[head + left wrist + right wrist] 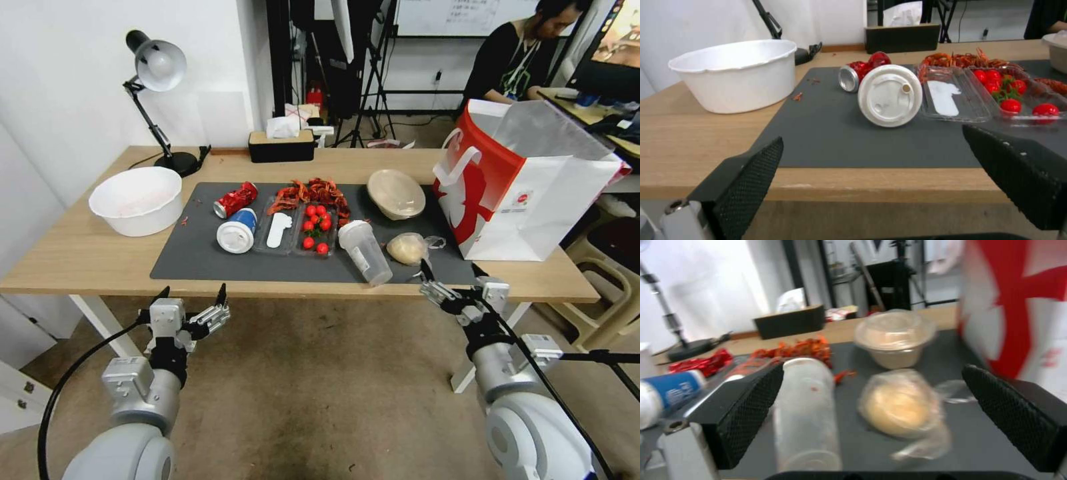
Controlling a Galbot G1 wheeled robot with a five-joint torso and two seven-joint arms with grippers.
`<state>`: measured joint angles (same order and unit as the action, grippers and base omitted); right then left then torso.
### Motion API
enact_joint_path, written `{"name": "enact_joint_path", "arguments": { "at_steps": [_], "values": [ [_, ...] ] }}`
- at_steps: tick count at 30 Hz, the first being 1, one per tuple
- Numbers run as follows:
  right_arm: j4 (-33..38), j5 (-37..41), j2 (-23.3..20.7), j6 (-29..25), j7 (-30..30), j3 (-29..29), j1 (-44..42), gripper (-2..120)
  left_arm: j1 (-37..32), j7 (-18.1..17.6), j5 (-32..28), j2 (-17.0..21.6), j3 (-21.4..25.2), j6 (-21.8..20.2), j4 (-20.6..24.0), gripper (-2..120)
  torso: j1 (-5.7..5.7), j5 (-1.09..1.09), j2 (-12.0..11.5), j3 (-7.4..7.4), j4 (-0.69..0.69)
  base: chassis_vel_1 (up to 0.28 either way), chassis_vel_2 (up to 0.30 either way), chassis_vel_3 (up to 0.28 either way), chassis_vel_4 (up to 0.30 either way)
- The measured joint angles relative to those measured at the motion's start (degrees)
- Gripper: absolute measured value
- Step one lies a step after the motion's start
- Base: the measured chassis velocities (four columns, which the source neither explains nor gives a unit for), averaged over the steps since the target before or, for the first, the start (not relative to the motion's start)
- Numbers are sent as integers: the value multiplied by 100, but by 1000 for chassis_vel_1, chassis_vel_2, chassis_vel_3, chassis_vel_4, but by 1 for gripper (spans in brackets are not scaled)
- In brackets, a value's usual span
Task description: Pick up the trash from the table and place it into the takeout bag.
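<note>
On the table's dark grey mat lies the trash: a crushed red can, a blue-white lidded cup on its side, a clear plastic cup on its side, a wrapped beige bun and a beige lidded bowl. The red-and-white takeout bag stands open at the table's right end. My right gripper is open, just short of the front edge, facing the bun. Off the front edge, my left gripper is open, facing the lidded cup and the can.
A clear tray with cherry tomatoes and a pile of red crayfish shells lie mid-mat. A white basin, a desk lamp and a black tissue box stand at the left and back. A person sits behind the bag.
</note>
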<state>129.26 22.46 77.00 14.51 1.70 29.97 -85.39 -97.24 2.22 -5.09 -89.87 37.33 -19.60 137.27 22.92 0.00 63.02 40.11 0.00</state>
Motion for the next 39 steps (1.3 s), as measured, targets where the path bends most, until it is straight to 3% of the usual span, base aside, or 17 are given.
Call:
{"name": "enact_joint_path", "arguments": {
  "at_steps": [10,16,25,28,31,39],
  "values": [
    [-834,476,-579,154,-19,-782,831,100,-45,0,96,-94,12,104,-10,100,0,1,0,0,0,0,0,0,0],
    [-1062,515,-578,537,260,-1083,1159,100,-117,-1,177,-146,39,195,-7,100,0,0,0,0,0,0,0,0,0],
    [-1267,489,-505,689,429,-1331,1305,98,-205,-8,225,-182,80,312,31,100,0,0,0,0,0,0,0,0,0],
    [-1279,487,-485,719,474,-1350,1316,93,-217,-10,233,-192,88,336,33,100,0,0,0,0,0,0,0,0,0],
    [-1294,485,-476,802,548,-1378,1317,76,-228,-13,255,-212,87,366,34,100,0,0,0,-1,0,0,0,0,0],
    [-1294,485,-465,827,578,-1372,1284,51,-215,-16,276,-214,77,375,15,100,0,0,0,-1,0,0,0,0,0]
  ]
}}
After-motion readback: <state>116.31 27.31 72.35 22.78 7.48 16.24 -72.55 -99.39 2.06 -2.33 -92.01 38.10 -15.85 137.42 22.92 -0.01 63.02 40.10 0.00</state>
